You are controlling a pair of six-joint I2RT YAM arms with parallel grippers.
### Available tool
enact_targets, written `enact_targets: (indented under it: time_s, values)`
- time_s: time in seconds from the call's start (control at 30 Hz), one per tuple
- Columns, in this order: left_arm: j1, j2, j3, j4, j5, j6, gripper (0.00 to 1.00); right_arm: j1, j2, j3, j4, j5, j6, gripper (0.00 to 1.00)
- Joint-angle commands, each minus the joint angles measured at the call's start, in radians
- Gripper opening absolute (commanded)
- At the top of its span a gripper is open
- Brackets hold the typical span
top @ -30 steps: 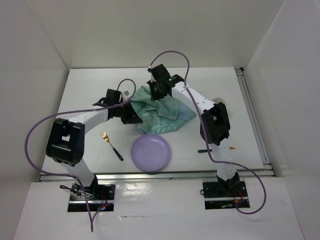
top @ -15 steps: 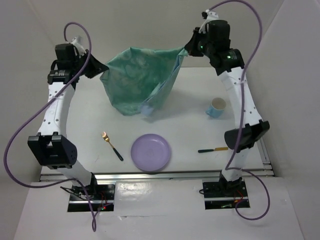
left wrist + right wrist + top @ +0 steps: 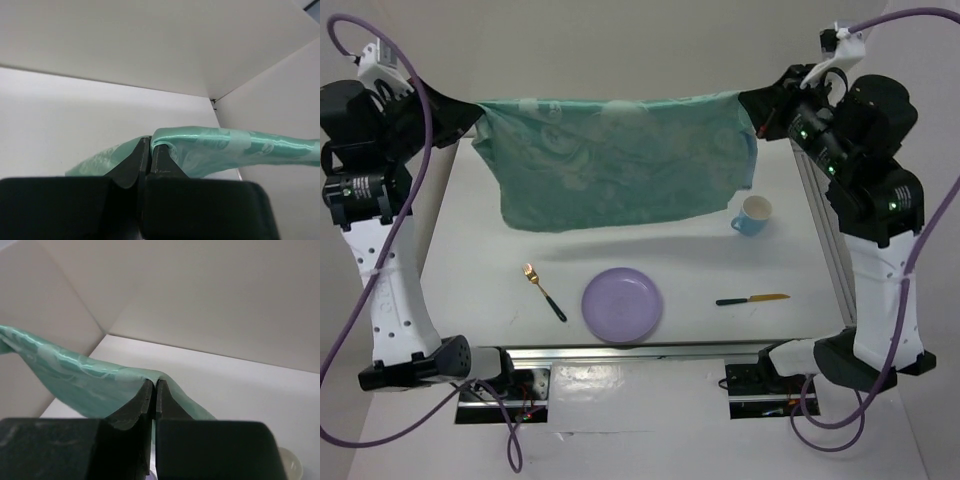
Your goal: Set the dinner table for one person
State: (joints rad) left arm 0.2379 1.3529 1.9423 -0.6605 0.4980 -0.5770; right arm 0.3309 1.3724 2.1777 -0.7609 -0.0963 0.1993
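Green cloth (image 3: 620,165) taut between left claw (image 3: 148,145), right claw (image 3: 154,386) (aloft)

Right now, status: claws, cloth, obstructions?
Left claw shut on cloth corner. Right claw likewise; cloth hangs spread above dinner table. Plate, fork, knife, cup on it, likely in the way.

I see a glossy, satiny green cloth (image 3: 620,165), matt black fingers (image 3: 127,169), and a smooth white tabletop (image 3: 485,265) edged by a metal rail (image 3: 650,350).
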Motion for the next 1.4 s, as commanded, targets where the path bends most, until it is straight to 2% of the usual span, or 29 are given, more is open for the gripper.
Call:
enact_targets:
  time_s: [0.0,0.13,0.33,0.5,0.73,1.23,1.37]
  values:
    - [0.035,-0.018,0.064,-0.047,0.099,0.068,0.00,-0.003,-0.049,-0.019,-0.061,0.053,-0.034,0.00]
    - [0.073,0.040,0.113,-0.149,0.241,0.184,0.00,-0.003,-0.059,-0.067,-0.097,0.151,-0.100,0.00]
    - [0.083,0.107,0.021,-0.203,0.335,0.247,0.00,-0.012,0.037,-0.131,-0.049,0.147,-0.123,0.00]
    - [0.083,0.118,0.020,-0.192,0.307,0.256,0.00,-0.041,0.098,-0.104,-0.012,0.064,-0.103,0.00]
    - [0.083,0.160,0.076,-0.171,0.298,0.236,0.00,-0.059,0.168,-0.022,0.034,0.053,-0.083,0.00]
    - [0.115,0.037,0.133,-0.183,0.312,0.227,0.00,-0.059,0.001,-0.003,-0.023,0.006,-0.018,0.00]
    - [0.115,0.002,0.144,-0.172,0.323,0.227,0.00,-0.059,0.001,0.028,-0.049,0.006,-0.018,0.00]
